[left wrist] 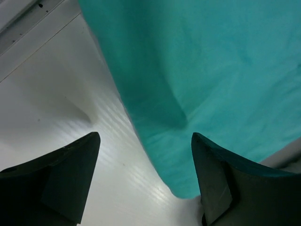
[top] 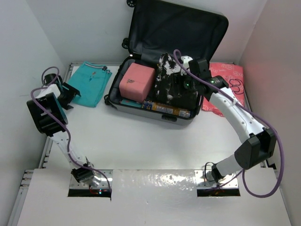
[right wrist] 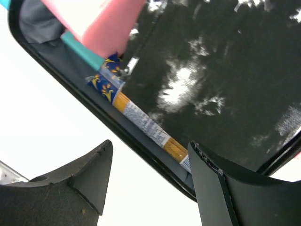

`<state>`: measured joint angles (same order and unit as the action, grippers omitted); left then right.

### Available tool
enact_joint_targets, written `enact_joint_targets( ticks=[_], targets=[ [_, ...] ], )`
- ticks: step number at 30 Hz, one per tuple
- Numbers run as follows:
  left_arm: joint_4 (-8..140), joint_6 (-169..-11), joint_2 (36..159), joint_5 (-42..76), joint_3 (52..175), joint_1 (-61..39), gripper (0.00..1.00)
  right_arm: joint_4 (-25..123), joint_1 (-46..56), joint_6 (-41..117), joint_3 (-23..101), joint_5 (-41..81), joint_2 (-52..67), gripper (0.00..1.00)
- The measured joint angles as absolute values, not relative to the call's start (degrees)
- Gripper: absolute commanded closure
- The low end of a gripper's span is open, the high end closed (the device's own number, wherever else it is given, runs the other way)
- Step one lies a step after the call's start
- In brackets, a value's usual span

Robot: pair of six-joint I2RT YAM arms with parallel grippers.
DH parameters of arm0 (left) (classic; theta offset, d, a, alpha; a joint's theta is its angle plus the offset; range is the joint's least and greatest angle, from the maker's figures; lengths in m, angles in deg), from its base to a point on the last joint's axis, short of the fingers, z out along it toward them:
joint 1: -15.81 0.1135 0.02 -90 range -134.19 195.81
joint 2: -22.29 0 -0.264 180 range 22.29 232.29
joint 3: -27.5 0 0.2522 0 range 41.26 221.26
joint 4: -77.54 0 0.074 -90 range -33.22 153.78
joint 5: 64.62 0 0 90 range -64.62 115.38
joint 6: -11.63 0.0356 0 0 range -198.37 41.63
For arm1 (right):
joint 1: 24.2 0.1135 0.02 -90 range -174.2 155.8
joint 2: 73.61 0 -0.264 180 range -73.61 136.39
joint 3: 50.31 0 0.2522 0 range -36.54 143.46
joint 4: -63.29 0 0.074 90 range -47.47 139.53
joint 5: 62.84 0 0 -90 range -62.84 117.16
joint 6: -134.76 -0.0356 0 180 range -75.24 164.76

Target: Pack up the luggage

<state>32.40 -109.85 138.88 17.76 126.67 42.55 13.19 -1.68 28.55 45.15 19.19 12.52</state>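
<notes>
The luggage (top: pixel 178 28) lies open at the back centre, its lid standing up. Inside are a pink boxy pouch (top: pixel 136 81), a black-and-white garment (top: pixel 165 77) and a blue-and-yellow box (top: pixel 167 109) along the front wall. My right gripper (top: pixel 176 84) is open and empty above the garment. In the right wrist view the gripper (right wrist: pixel 150 157) hangs over the luggage's front rim (right wrist: pixel 160 165), with the box (right wrist: pixel 146 125) and the garment (right wrist: pixel 211 80) beyond. My left gripper (top: pixel 70 96) is open and empty at the near edge of a teal folded garment (top: pixel 89 82). In the left wrist view the gripper (left wrist: pixel 143 155) straddles that cloth's edge (left wrist: pixel 211 70).
A pink-red bag (top: pixel 225 87) lies right of the luggage by the right wall. A thin teal item (right wrist: pixel 82 49) lies under the pink pouch (right wrist: pixel 99 23). White walls close in on the left, back and right. White table surface (top: pixel 150 146) lies in front of the luggage.
</notes>
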Motion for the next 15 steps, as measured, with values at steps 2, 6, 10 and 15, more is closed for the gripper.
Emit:
enact_joint_targets(
  ticks=[2, 6, 10, 15],
  targets=[
    [33.23, -110.73, 140.76, 17.78, 126.67, 42.53, 0.25, 13.23, -1.06, 28.57, 45.71, 19.17, 12.52, 0.35],
    [35.79, -112.59, 142.82, 17.28, 127.76, 42.53, 0.39, 13.12, 0.01, 28.79, 47.29, 19.19, 12.56, 0.35],
    [37.73, -114.44, 144.48, 17.32, 128.22, 42.53, 0.92, 13.36, 1.16, 29.18, 48.71, 19.22, 12.63, 0.35],
    [40.05, -115.67, 144.32, 16.23, 126.47, 42.95, 1.0, 13.45, 3.11, 29.82, 48.9, 19.17, 12.67, 0.34]
  ],
)
